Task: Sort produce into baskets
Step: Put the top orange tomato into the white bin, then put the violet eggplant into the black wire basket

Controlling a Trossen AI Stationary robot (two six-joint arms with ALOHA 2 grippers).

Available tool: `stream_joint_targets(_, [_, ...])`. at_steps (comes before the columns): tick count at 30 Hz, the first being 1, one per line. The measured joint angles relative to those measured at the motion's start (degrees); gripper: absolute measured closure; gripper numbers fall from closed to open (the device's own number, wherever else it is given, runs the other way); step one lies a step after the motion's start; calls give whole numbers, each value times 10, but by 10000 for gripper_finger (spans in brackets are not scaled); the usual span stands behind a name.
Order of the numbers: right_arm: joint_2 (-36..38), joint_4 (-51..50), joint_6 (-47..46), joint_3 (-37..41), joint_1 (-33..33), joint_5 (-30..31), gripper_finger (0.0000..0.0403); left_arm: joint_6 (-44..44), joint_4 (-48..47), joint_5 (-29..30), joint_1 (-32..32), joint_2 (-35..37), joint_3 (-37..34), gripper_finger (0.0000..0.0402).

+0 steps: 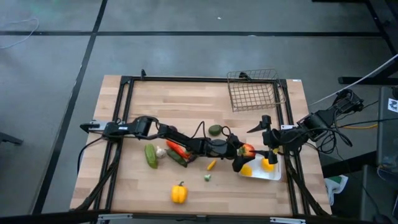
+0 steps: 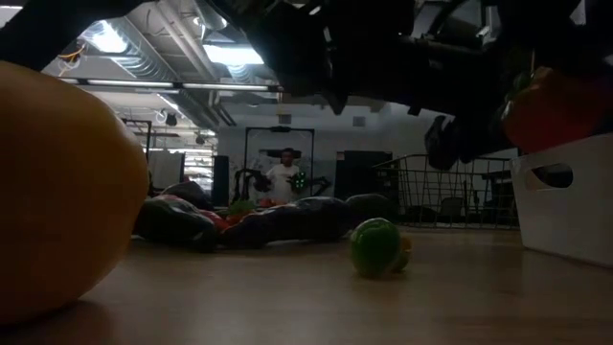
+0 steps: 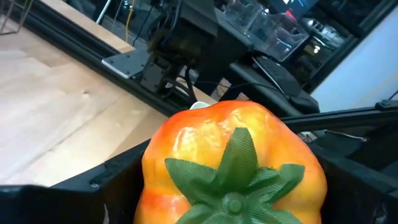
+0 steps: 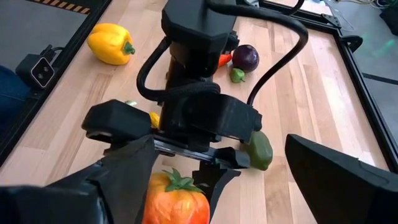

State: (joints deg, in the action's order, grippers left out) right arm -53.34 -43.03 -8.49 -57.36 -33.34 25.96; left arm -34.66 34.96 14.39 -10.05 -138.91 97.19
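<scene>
The wooden table [image 1: 186, 99] carries the wire-mesh basket [image 1: 254, 91] at its far right corner and the white tray [image 1: 265, 169] near its right edge, two yellow pieces lying in it; the left arm stretches across the table, its left gripper [image 1: 244, 158] at the tray's near-left rim, jaws closed on an orange-red pepper [image 3: 233, 165] that sits between the fingers, green stem facing the wrist camera; the right gripper [image 1: 264, 130] hangs just beyond the tray, jaws spread and empty; a yellow pepper [image 1: 179, 193] lies alone near the front edge.
</scene>
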Motion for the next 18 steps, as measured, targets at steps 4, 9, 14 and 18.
stream_joint_targets(4, [0,0,0,0,0,0,43,0,-1,-2,-1,0,0,25])
stream_joint_targets(9, [0,0,0,0,0,0,43,1,0,-3,0,0,0,4])
stream_joint_targets(14, [0,0,-1,0,0,0,43,1,0,-3,0,0,0,7])
stream_joint_targets(18, [0,0,-14,0,0,0,43,20,-6,-14,1,6,0,4])
